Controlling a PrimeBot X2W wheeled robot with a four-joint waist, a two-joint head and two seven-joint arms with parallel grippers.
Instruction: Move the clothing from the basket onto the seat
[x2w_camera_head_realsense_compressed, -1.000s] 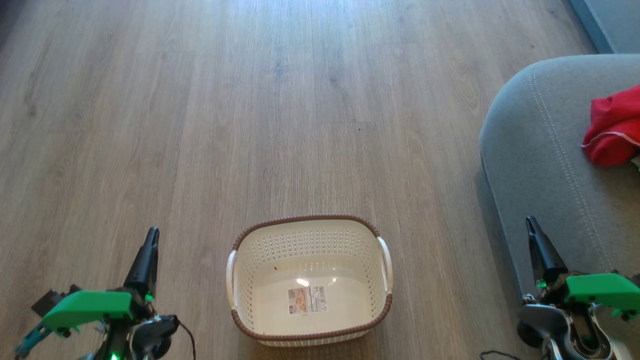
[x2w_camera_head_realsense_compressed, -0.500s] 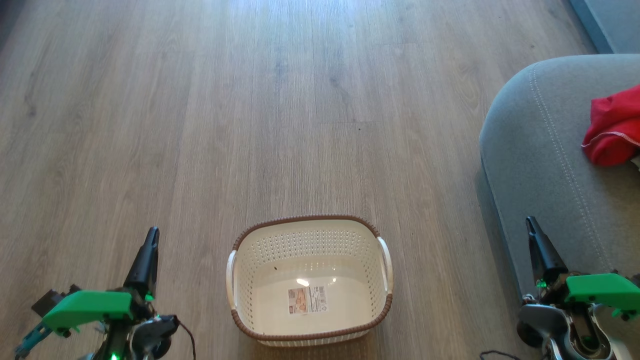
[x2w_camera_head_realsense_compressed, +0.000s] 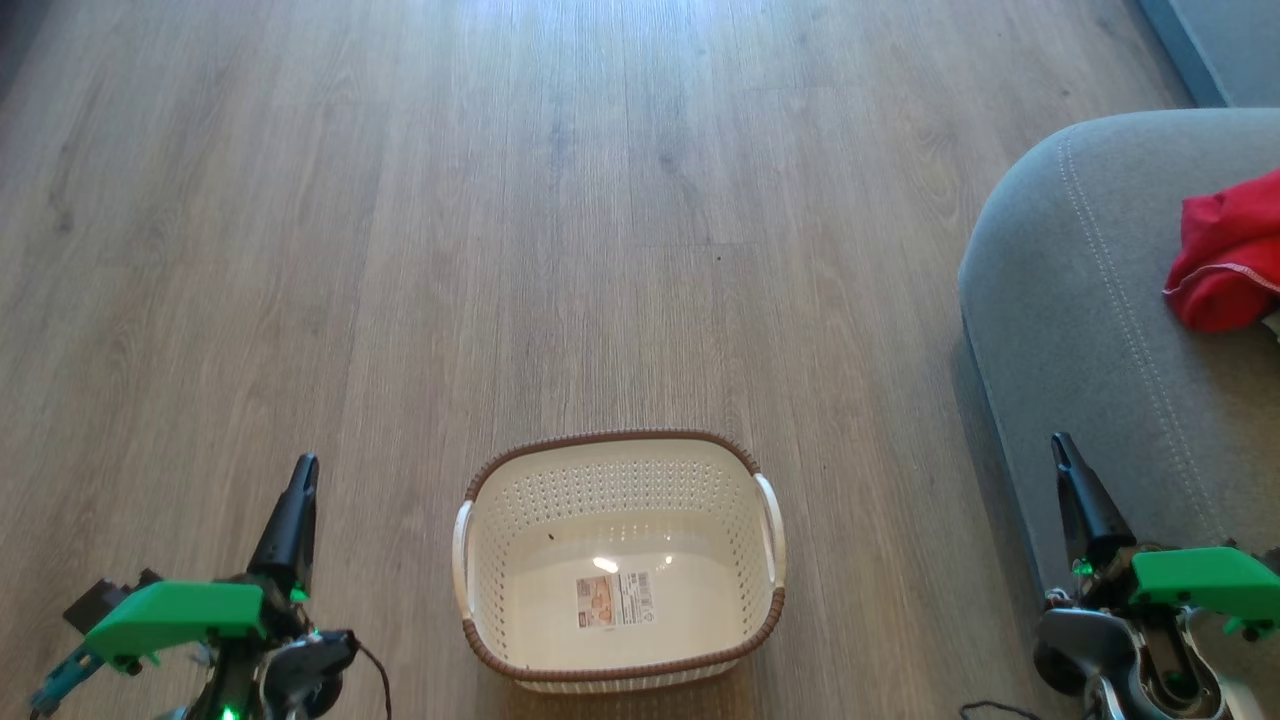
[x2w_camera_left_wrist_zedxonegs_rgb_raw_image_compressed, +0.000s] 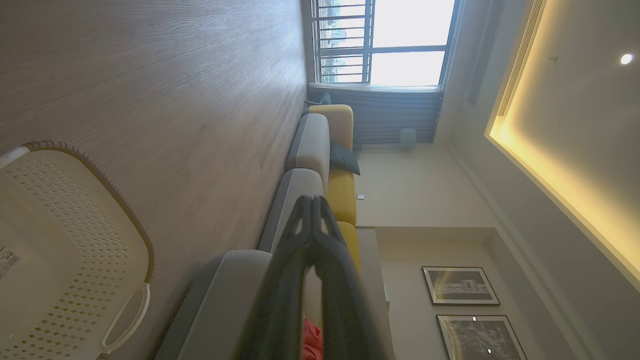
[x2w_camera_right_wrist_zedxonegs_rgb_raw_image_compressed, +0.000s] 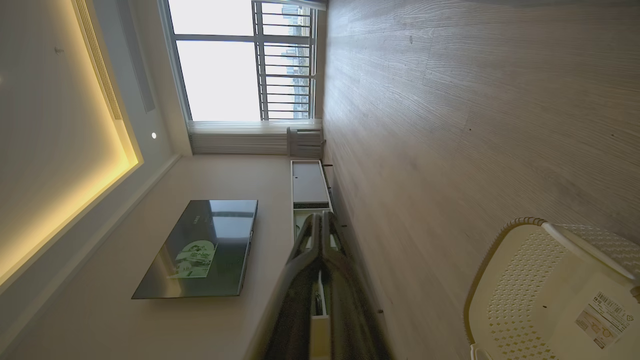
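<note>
Left gripper (x2w_camera_head_realsense_compressed: 305, 465): lower left of the head view, fingers pressed together, holding nothing; the left wrist view shows the tips meeting.
Right gripper (x2w_camera_head_realsense_compressed: 1060, 445): lower right, just beside the seat's near edge, fingers likewise pressed together, empty.
Basket (x2w_camera_head_realsense_compressed: 620, 438): upright on the floor between the two grippers; inside, only the label (x2w_camera_head_realsense_compressed: 613, 600) on its bottom.
Seat (x2w_camera_head_realsense_compressed: 1080, 300): grey cushion to the basket's right, rounded corner, pale stitching.
Clothing (x2w_camera_head_realsense_compressed: 1225, 260): red heap with white trim lying on the seat, well apart from the basket, cut off by the frame edge.
Progress, judged: transfer appears complete; nothing left to lift out.
Floor (x2w_camera_head_realsense_compressed: 500, 200): grey-brown wood-look planks, glare at the far end.
Room: barred window (x2w_camera_left_wrist_zedxonegs_rgb_raw_image_compressed: 390, 45), sofa run of grey and yellow cushions, framed pictures; television (x2w_camera_right_wrist_zedxonegs_rgb_raw_image_compressed: 200, 250), low cabinet
</note>
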